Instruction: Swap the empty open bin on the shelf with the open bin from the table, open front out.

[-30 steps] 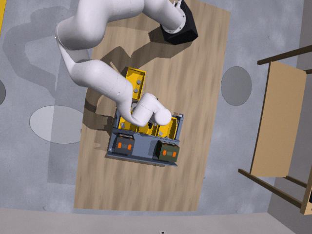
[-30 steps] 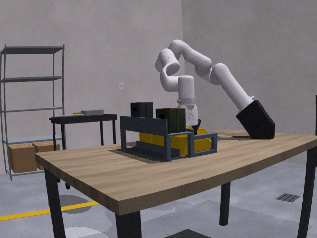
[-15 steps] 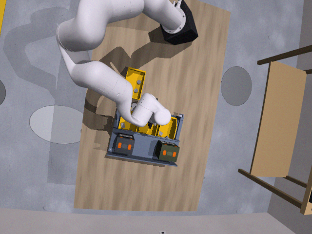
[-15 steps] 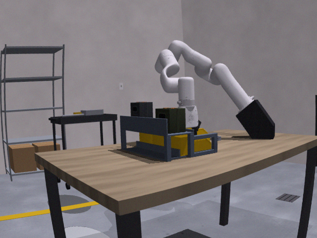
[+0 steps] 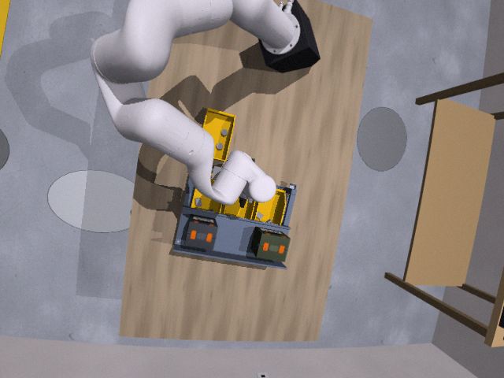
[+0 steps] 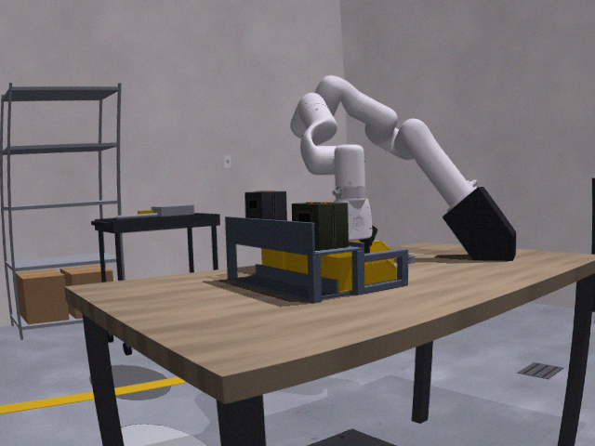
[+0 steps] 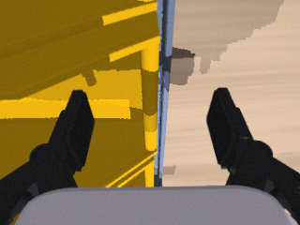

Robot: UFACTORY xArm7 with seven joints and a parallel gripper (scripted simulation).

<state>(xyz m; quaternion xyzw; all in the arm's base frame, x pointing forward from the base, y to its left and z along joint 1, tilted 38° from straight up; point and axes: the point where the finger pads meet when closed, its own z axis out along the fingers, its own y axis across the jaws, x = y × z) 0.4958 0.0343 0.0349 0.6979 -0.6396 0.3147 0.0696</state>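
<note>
Seen from above, with twelve o'clock at the top of that view, the gripper (image 5: 247, 183) (image 6: 367, 244) (image 7: 150, 104) hangs over the front end of the middle bin (image 5: 232, 210) (image 7: 117, 89), fingers spread wide and holding nothing. One finger is over its inside, the other out past the front lip, so I'd guess a pinch on the front wall. The bin runs from it towards about half past six, long axis roughly twelve-thirty to six-thirty, in the middle place of the shelf (image 5: 234, 234) (image 6: 269, 235) (image 7: 161, 94). It's yellow, shallow, open-topped, and what I can see inside looks empty. Farther off, towards eleven, the bin with parts (image 5: 217, 122) lies nearly parallel on the table, two grey round pieces showing.
</note>
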